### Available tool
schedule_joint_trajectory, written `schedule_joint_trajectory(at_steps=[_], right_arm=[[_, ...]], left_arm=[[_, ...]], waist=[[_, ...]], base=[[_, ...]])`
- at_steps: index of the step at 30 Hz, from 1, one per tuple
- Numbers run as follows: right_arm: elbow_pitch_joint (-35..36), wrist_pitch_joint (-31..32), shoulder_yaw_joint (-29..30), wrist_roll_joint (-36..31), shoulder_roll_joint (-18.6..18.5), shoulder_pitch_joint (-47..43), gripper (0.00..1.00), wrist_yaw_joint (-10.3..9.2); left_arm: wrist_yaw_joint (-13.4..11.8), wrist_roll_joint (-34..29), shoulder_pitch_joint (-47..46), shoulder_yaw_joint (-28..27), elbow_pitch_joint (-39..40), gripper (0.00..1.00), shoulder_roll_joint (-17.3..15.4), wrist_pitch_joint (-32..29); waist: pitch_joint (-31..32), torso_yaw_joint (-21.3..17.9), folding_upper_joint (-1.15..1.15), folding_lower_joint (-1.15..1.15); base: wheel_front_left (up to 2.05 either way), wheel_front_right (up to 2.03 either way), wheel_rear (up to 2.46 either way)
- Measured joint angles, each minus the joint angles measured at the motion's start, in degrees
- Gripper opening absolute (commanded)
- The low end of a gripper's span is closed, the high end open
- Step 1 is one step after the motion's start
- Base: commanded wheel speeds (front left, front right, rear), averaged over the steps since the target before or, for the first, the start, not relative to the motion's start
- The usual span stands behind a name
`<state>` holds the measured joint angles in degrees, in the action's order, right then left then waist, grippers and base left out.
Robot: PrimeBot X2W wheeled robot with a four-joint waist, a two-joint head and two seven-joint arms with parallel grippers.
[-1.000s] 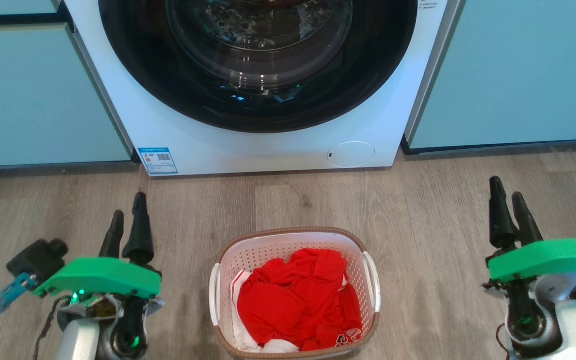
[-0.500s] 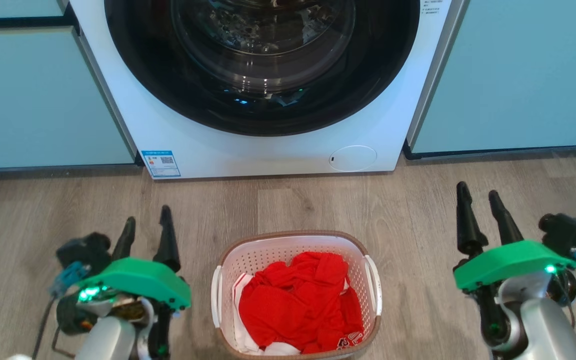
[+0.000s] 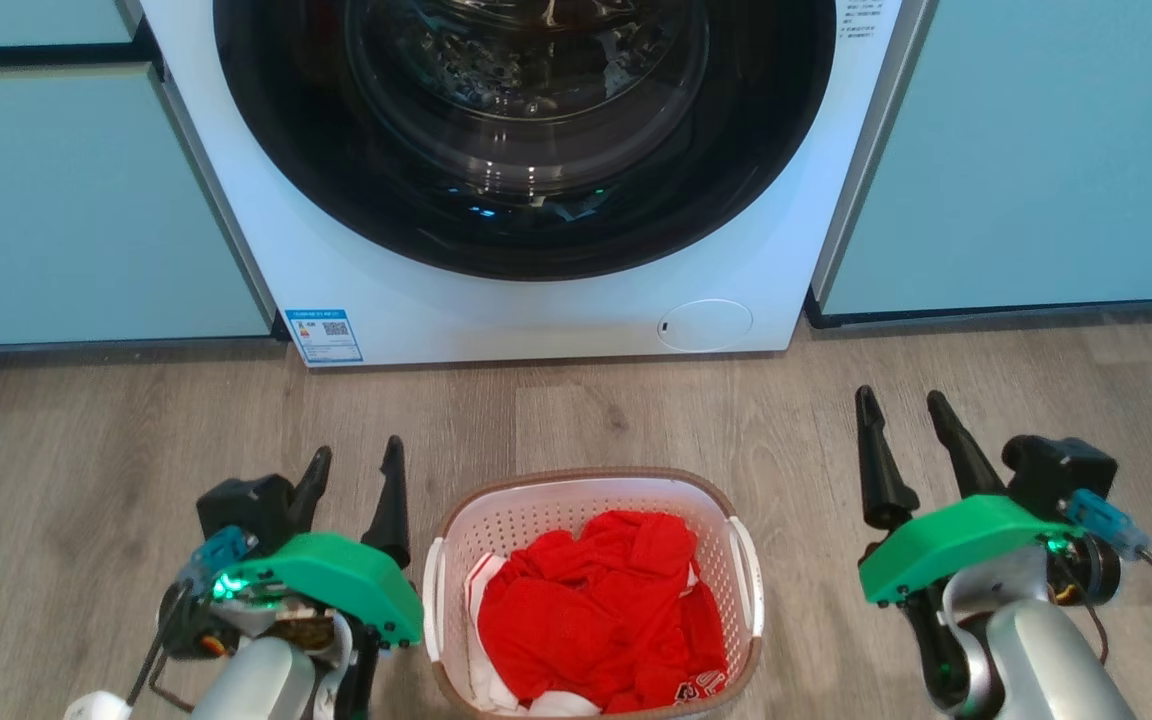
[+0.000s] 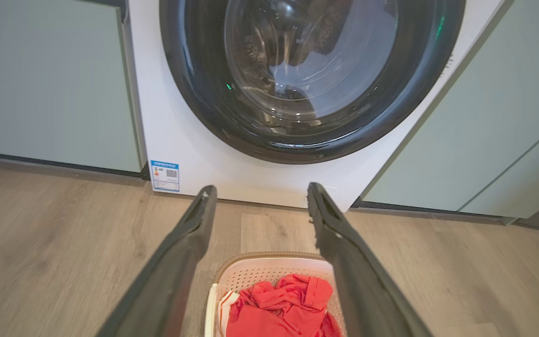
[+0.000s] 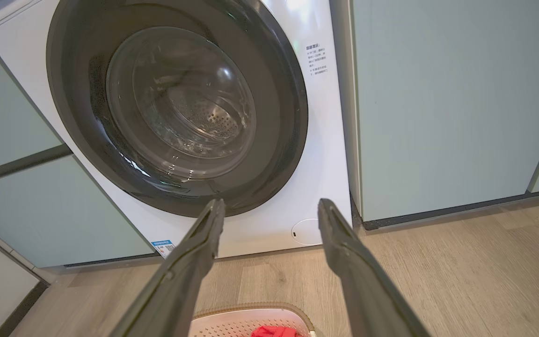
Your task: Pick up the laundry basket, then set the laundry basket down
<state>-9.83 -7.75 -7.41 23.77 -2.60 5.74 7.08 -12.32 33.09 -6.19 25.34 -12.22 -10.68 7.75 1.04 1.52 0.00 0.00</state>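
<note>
**Asker:** Where is the laundry basket?

**Describer:** The laundry basket (image 3: pixel 576 474) stands upright on the wood-look floor (image 3: pixel 636 410), low in the middle of the head view. It is in front of a white washing machine (image 3: pixel 496 320), with a strip of bare floor between the two. The basket is white with perforated walls, a brown rim and a white handle on each side.

**Asker:** What does it hold?

**Describer:** It holds crumpled red clothing (image 3: pixel 601 610), with a little white cloth showing along the near and left edges.

**Asker:** How are the two grippers placed?

**Describer:** The left gripper (image 3: pixel 356 455) hangs just beside the basket's left side. Its two dark fingers are spread, with nothing between them. Its green cover (image 3: pixel 336 580) sits right against the left handle, and contact cannot be told. The right gripper (image 3: pixel 901 400) is off to the basket's right, with bare floor between them. Its fingers are also parted and empty.

**Asker:** What do the wrist cameras add?

**Describer:** In the left wrist view, the spread fingers frame the basket's far rim and the red clothing low between them. In the right wrist view, the parted fingers frame the machine's lower front, and a sliver of the basket's rim shows at the bottom edge.

**Asker:** And the surroundings?

**Describer:** The machine has a round, dark-ringed glass door (image 3: pixel 526 100). A blue label (image 3: pixel 321 335) sits at its lower left corner. Pale teal cabinets (image 3: pixel 1016 150) stand on both sides of it.
</note>
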Motion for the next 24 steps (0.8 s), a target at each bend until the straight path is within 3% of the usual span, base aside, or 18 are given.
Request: schedule_joint_trajectory(at_steps=[6,13,18,24], right_arm=[[-1.7,-1.2,-0.9,-2.4,0.0,0.2,1.00,0.00],[-2.4,-2.3,-2.0,-6.7,0.0,1.7,1.00,0.00],[-2.4,-3.0,-2.5,-9.7,0.0,2.1,1.00,0.00],[-1.1,-4.0,-3.1,-12.3,0.0,2.1,1.00,0.00]], left_arm=[[6.1,2.6,-0.2,-0.8,-1.1,1.00,1.9,1.0],[10.4,-1.5,-0.2,-2.9,-1.1,1.00,3.9,2.1],[10.3,-8.2,-0.2,-4.9,1.3,1.00,5.1,3.2],[5.0,-18.2,-0.2,-7.7,8.4,1.00,6.0,4.2]], waist=[[0.2,0.1,0.00,0.00],[0.3,0.2,0.00,0.00],[0.2,0.3,0.00,0.00],[-0.1,0.5,0.00,0.00]], base=[[0.00,0.00,0.00],[0.00,0.00,0.00],[0.00,0.00,0.00],[0.00,0.00,0.00]])
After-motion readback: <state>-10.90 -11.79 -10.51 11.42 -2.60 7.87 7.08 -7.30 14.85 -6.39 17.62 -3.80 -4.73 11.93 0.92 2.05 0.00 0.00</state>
